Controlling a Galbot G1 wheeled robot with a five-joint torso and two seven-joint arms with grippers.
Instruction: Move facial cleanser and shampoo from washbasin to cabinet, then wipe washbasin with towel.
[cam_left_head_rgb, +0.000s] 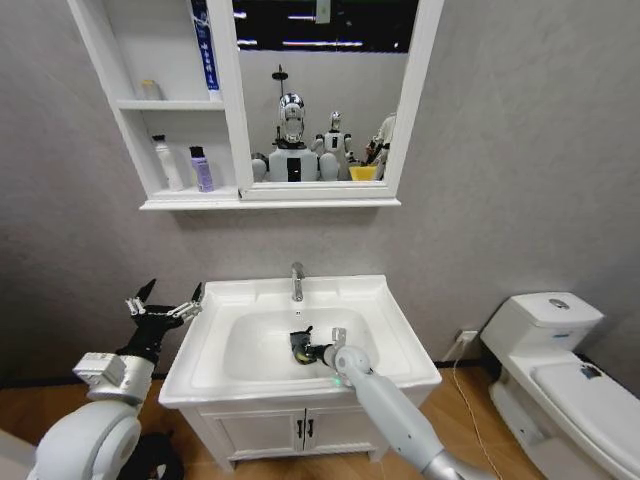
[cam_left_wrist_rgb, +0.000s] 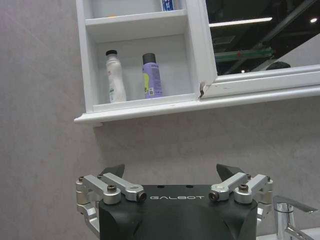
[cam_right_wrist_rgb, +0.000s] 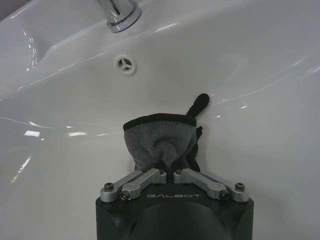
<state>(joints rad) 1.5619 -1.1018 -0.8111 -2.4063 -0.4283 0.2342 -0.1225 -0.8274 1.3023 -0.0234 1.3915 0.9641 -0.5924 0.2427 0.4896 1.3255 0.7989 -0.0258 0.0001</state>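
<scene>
Right pincer (cam_right_wrist_rgb: 167, 172) grips the towel (cam_right_wrist_rgb: 160, 140) inside the washbasin (cam_left_head_rgb: 400, 330) bowl; left pincer (cam_left_head_rgb: 165, 300) gapes beside its rim.

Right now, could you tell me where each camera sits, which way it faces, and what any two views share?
Head view: from the robot's head, forward and down at the washbasin and cabinet; both arms show.
Left wrist view: behind the open left claw, facing the cabinet's bottom shelf with the facial cleanser and shampoo.
Right wrist view: behind the right claw, shut on the towel in the bowl.
Shared: head and left wrist views both show both bottles.
</scene>
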